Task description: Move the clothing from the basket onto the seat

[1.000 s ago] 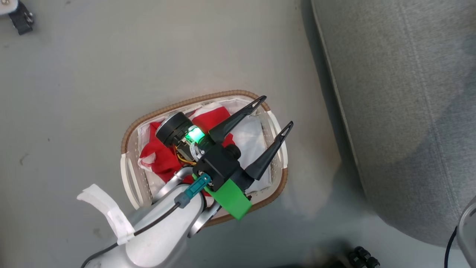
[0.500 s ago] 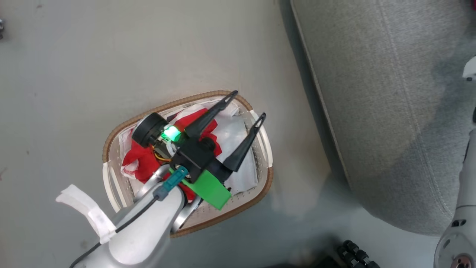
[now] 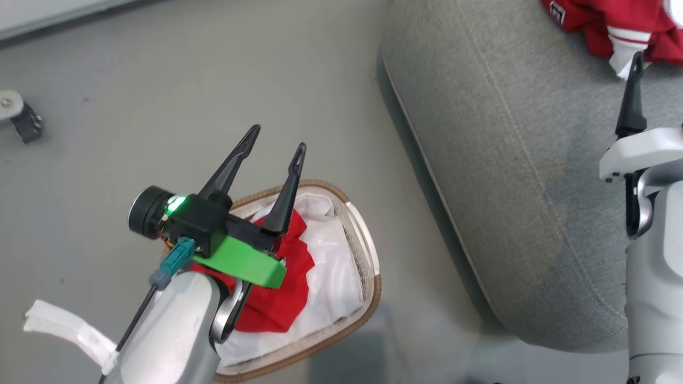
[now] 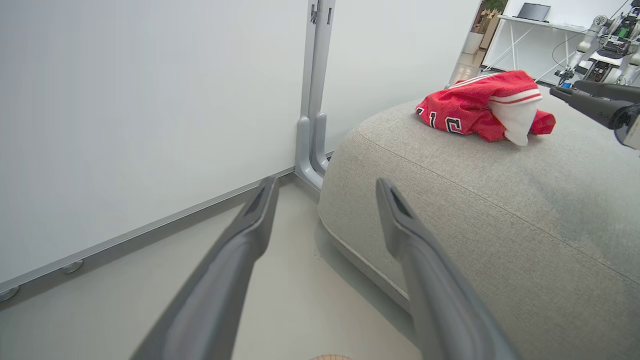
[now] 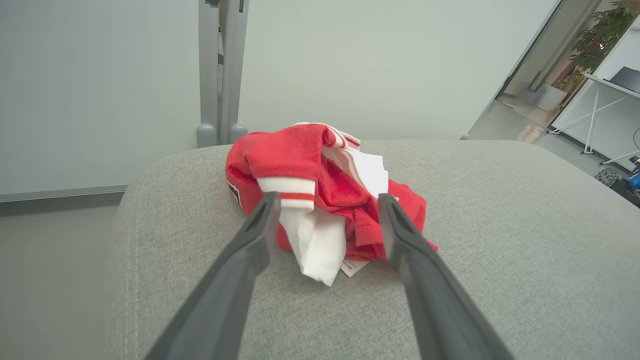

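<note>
Seat (image 3: 507,186): the grey cushion carries one bundle of the clothing (image 5: 310,170), red with white trim. It lies crumpled near the cushion's far end and rests wholly on the fabric. I rate that portion delivered. Basket (image 3: 377,282): it stands on the floor just beside the seat. A second red piece (image 3: 283,304) lies inside on the white lining, partly hidden by my left arm; I cannot tell whether more is folded beneath it. Right hand (image 5: 327,200): fingers spread wide before the delivered bundle, gripping nothing. Left hand (image 3: 278,136): fingers apart and empty, held above the basket. Assessment: roughly half done. The piece in the basket has yet to be picked up, carried across and set down on the seat.
</note>
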